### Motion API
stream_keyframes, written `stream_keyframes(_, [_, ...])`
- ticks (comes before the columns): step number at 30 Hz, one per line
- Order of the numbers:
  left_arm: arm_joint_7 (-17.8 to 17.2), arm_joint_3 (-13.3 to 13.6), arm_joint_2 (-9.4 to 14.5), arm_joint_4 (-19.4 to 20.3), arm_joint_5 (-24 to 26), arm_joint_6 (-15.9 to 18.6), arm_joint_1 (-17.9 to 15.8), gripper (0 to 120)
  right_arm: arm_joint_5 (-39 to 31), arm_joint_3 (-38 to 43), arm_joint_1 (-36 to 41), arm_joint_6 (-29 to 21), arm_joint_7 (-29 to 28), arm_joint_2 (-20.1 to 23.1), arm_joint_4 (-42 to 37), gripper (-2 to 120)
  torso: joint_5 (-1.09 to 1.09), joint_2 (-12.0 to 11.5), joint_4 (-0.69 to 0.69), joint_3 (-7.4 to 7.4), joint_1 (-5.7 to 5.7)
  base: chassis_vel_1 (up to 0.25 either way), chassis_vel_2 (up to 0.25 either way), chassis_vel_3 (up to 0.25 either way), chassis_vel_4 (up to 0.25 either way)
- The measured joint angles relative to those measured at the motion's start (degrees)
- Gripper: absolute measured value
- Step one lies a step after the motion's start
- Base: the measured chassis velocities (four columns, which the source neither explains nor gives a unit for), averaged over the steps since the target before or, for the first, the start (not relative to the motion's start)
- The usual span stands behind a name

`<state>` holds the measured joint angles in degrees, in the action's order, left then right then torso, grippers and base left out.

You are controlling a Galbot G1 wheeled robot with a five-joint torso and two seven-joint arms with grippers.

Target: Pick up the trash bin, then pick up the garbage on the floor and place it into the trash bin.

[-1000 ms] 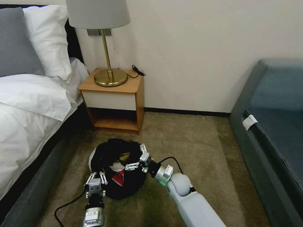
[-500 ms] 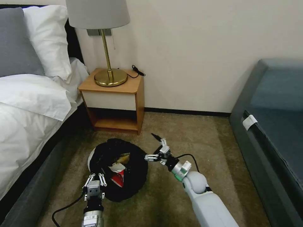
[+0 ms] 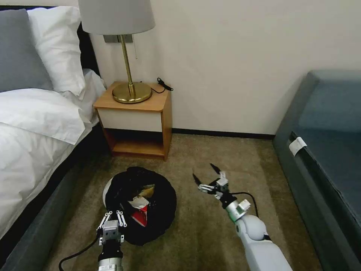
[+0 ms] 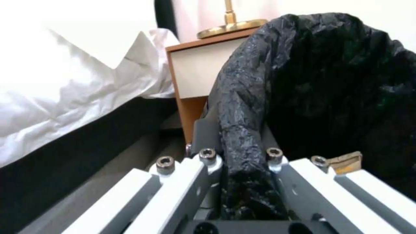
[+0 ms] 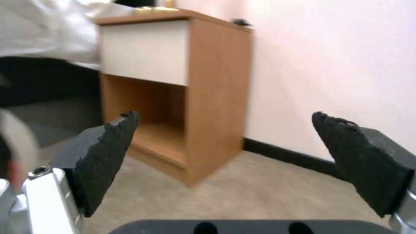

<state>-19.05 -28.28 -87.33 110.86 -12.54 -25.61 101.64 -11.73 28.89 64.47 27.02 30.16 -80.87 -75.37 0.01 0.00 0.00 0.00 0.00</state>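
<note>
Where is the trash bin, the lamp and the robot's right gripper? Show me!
trash bin (image 3: 165, 199): head view, on the black bag over its right rim.
lamp (image 3: 131, 92): head view, on its round brass base.
right gripper (image 3: 206, 173): head view, midway between its open black fingertips.

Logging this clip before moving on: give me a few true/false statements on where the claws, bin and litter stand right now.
1. The left claw is shut on the bin's black-bagged rim. True.
2. The right claw holds a wrapper. False: it is open and empty, over bare carpet.
3. Litter lies inside the bin. True.
4. The bin stands on the nightstand. False: it is down by the carpet, in front of the nightstand.
</note>
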Motion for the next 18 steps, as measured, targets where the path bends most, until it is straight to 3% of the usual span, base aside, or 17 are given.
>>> stream_keyframes(7, [-2.0,0.1,-0.8,2.4,5.8,1.7,-0.1,4,-0.2,3.2,0.1,2.0,-0.2,0.6,3.5,100,0.00,0.0,0.00,0.00,0.00,0.000,0.000,0.000,0.000])
stream_keyframes(13, [-4.8,0.3,-1.7,4.6,16.2,6.1,-1.1,4,-1.2,5.1,1.0,3.3,-0.2,1.1,5.5,100,0.00,0.0,0.00,0.00,0.00,0.000,0.000,0.000,0.000])
stream_keyframes(14, [-5.6,0.1,-1.9,5.0,20.0,7.5,-1.6,4,-1.4,6.0,1.2,3.7,-0.2,1.2,5.9,100,-0.01,0.0,0.00,0.00,0.00,0.000,0.000,0.000,0.000])
stream_keyframes(15, [-5.6,0.1,-1.9,5.0,20.0,7.5,-1.6,4,-1.4,6.0,1.2,3.7,-0.2,1.2,5.9,100,-0.01,0.0,0.00,0.00,0.00,0.000,0.000,0.000,0.000])
stream_keyframes(18, [-6.5,-0.4,-2.3,5.9,28.4,9.3,-2.7,4,-1.4,7.2,2.0,4.5,0.0,1.6,6.0,100,-0.01,0.0,0.01,0.00,0.00,0.000,0.000,0.000,0.000])
